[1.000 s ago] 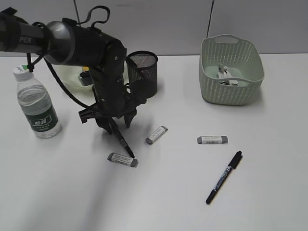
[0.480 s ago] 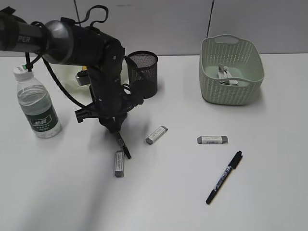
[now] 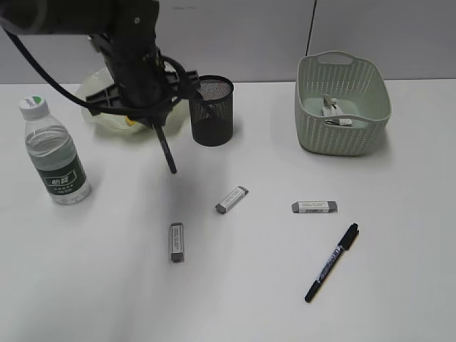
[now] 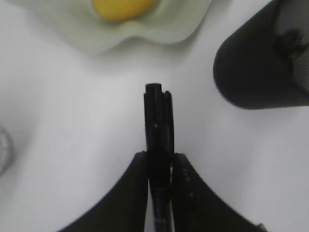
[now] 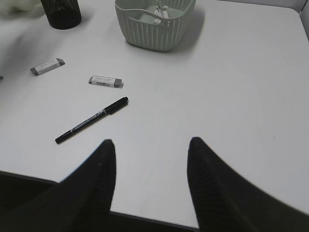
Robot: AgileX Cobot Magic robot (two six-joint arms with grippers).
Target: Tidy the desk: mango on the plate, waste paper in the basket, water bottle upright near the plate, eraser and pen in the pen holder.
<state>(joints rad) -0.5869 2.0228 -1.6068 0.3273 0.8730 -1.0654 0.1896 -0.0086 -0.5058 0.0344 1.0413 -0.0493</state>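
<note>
My left gripper is shut on a black pen and holds it above the desk, tip down, just left of the black mesh pen holder. The mango lies in the pale green plate. The water bottle stands upright at the left. The waste paper lies in the basket. Three erasers and a second pen lie on the desk. My right gripper is open and empty at the near edge.
In the right wrist view two erasers lie left of the basket, and the pen holder stands at the top left. The desk's front edge runs just under my right gripper's fingers.
My left gripper has risen and moved back toward the plate and pen holder with the pen. The eraser it touched has turned and now lies alone on the desk.
</note>
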